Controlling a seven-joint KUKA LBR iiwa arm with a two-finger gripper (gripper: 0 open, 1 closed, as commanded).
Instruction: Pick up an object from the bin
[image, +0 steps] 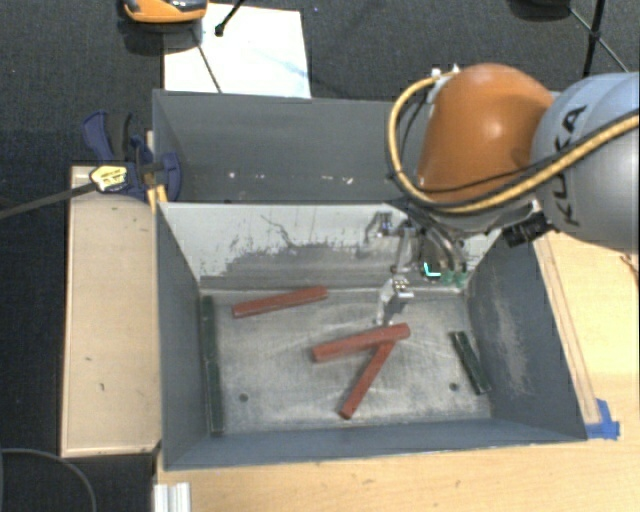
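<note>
My gripper (392, 300) hangs low in the middle of the bin, under the orange wrist cover. Its tip stands just above the right end of a red-brown stick (352, 344) that lies almost level on the floor. A second red-brown stick (362, 384) slants down to the left from under that same end, and the two touch there. A third red-brown stick (280, 301) lies apart, further left, near the back wall. Nothing shows in the gripper's grasp.
A short dark stick (468, 361) lies by the foot of the right wall. A long dark stick (209, 365) runs along the left wall. The arm and its cables cover the bin's back right corner.
</note>
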